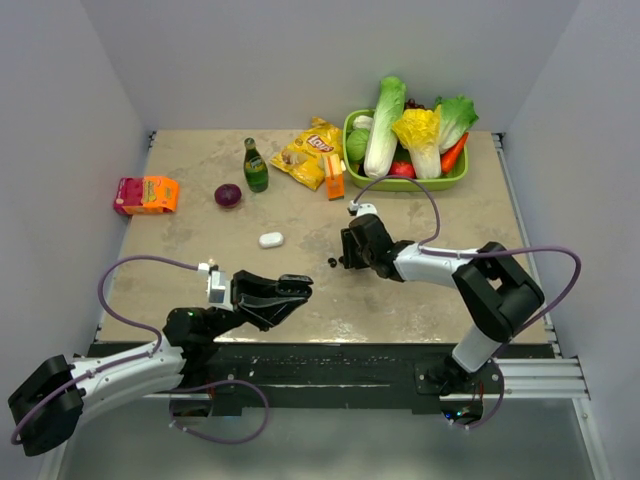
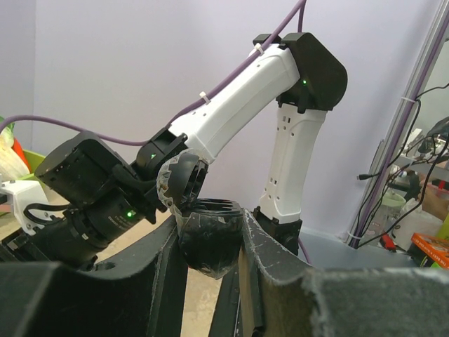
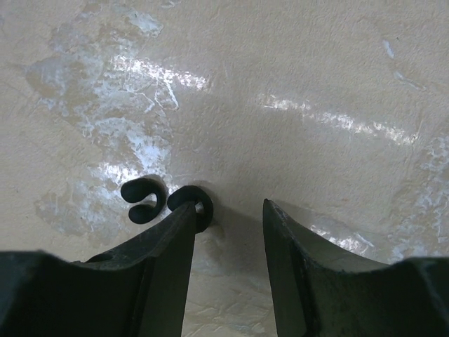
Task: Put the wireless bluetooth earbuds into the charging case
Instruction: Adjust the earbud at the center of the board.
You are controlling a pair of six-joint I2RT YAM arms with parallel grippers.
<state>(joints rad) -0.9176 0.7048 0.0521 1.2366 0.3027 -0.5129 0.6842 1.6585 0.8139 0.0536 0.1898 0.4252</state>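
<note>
My left gripper (image 1: 298, 290) is shut on a black charging case (image 2: 210, 235). The case sits upright between the fingers with its open sockets facing up, lifted above the table near the front edge. Two black hook-shaped earbuds (image 3: 142, 200) (image 3: 202, 208) lie side by side on the table, seen as small dark dots (image 1: 332, 263) in the top view. My right gripper (image 3: 229, 208) is open and low over the table, with nothing between its fingers. Its left fingertip (image 3: 184, 219) rests over the edge of the nearer earbud, and the other earbud lies just left of it.
A white oval case (image 1: 271, 239) lies mid-table, left of the right gripper. Further back stand a green bottle (image 1: 255, 166), a red onion (image 1: 228, 195), a chips bag (image 1: 310, 152), an orange-pink box (image 1: 146, 195) and a green basket (image 1: 440, 183) of vegetables.
</note>
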